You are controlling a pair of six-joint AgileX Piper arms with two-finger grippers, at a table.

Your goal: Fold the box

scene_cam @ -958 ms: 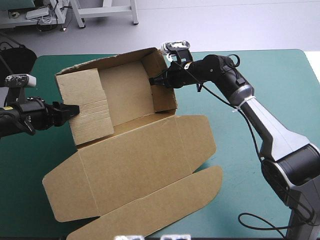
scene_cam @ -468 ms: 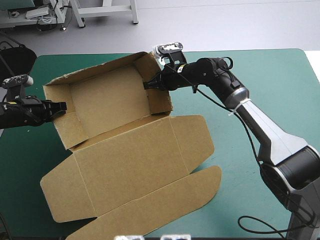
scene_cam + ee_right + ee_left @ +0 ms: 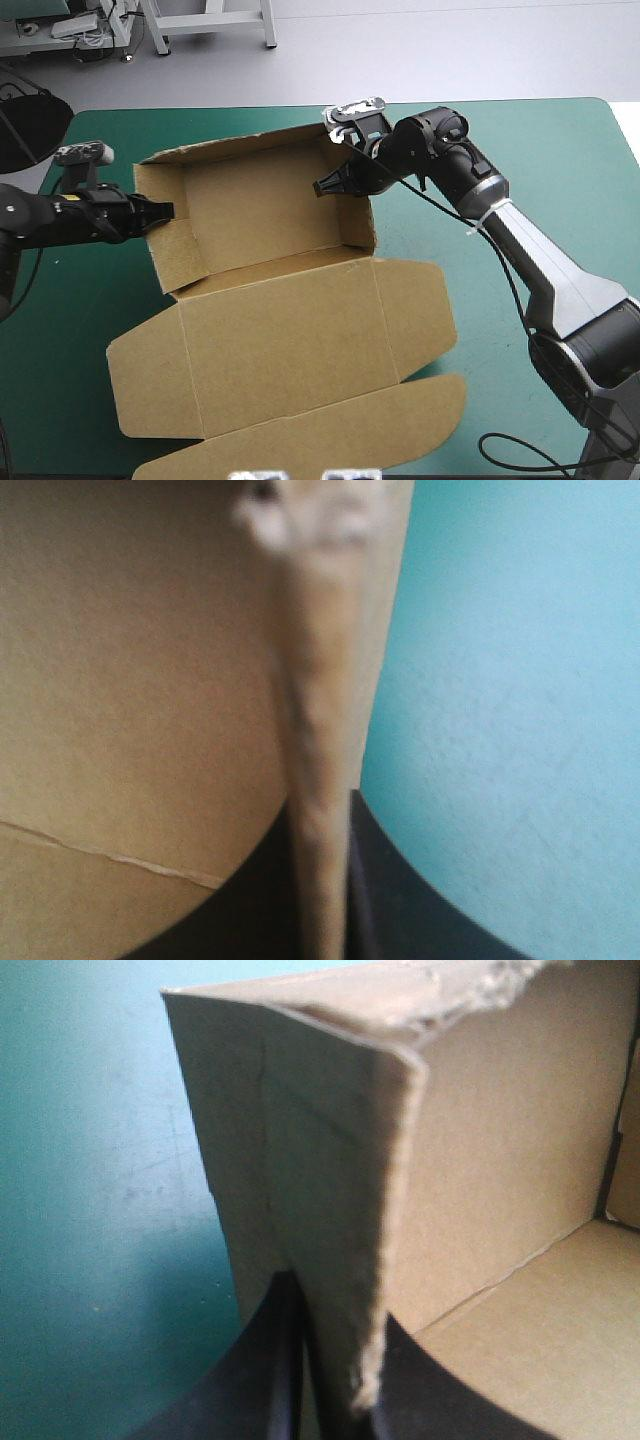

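Observation:
The brown box point(image 3: 262, 225) stands as an open tray with its walls raised. Its lid point(image 3: 290, 350) lies flat toward the table's front edge. My left gripper point(image 3: 160, 211) is shut on the box at its left wall. In the left wrist view that wall point(image 3: 330, 1190) runs up from between the black fingers point(image 3: 250, 1360). My right gripper point(image 3: 330, 185) is shut on the box at the top of its right wall. The right wrist view shows that wall's edge point(image 3: 320, 780) pinched between my fingers point(image 3: 395, 900), with the box's inside to one side and teal-green cover on the other.
The teal-green cover point(image 3: 560, 160) lies bare to the right of the box and along the far edge. The lid's long flap point(image 3: 330, 435) reaches close to the table's front edge. A dark round object point(image 3: 25, 125) sits past the table's far left corner.
Both grippers have carried the box to the right across the table. The left end flap, folded over the tray earlier, now stands as the left wall. The right wall stands more upright.

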